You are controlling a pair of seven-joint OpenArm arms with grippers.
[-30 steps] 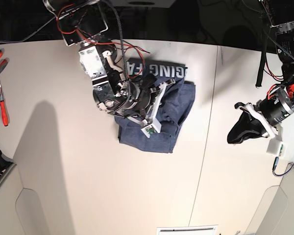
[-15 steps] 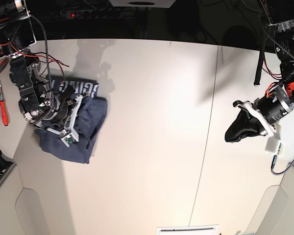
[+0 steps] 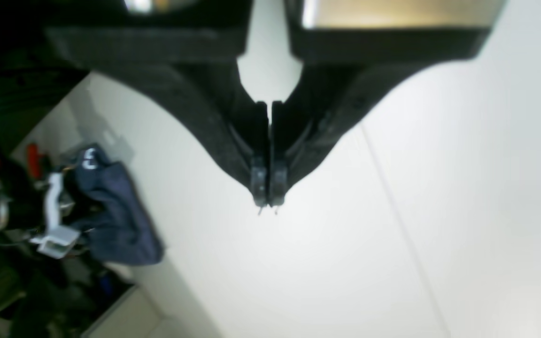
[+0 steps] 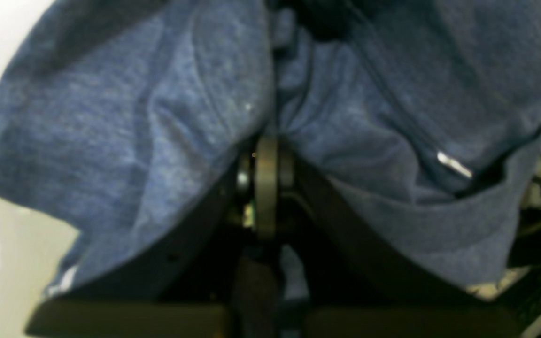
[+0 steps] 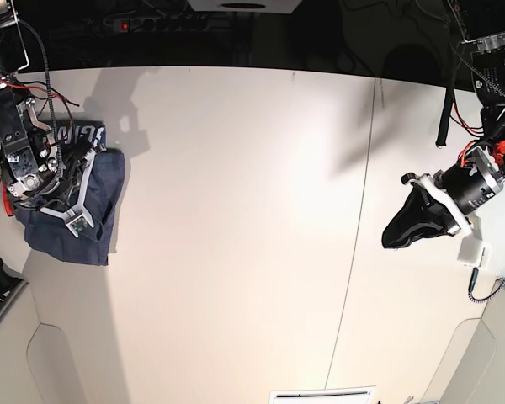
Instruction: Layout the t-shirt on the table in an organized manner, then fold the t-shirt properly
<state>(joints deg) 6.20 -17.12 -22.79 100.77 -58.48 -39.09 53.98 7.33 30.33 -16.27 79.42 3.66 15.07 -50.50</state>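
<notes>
The dark navy t-shirt (image 5: 97,220) is a bunched bundle at the far left edge of the off-white table (image 5: 236,210), with a strip of white lettering (image 5: 80,135) showing at its top. My right gripper (image 5: 55,195) is shut on the t-shirt. In the right wrist view blue fabric (image 4: 125,122) drapes over both sides of the closed right gripper (image 4: 266,178). My left gripper (image 5: 400,231) is shut and empty above the table's right part. The left wrist view shows the left gripper (image 3: 268,199) with its fingertips together, and the t-shirt (image 3: 120,220) far off.
A thin dark seam (image 5: 353,252) crosses the table right of centre. Lighter rounded panels sit at the front left (image 5: 67,362) and front right (image 5: 463,353) corners. A white vent-like piece (image 5: 320,394) lies at the front edge. Cables and a power strip (image 5: 151,21) run behind.
My right arm has carried the bunched t-shirt from the table's upper middle to its far left edge. The left arm has barely moved and stays shut.
</notes>
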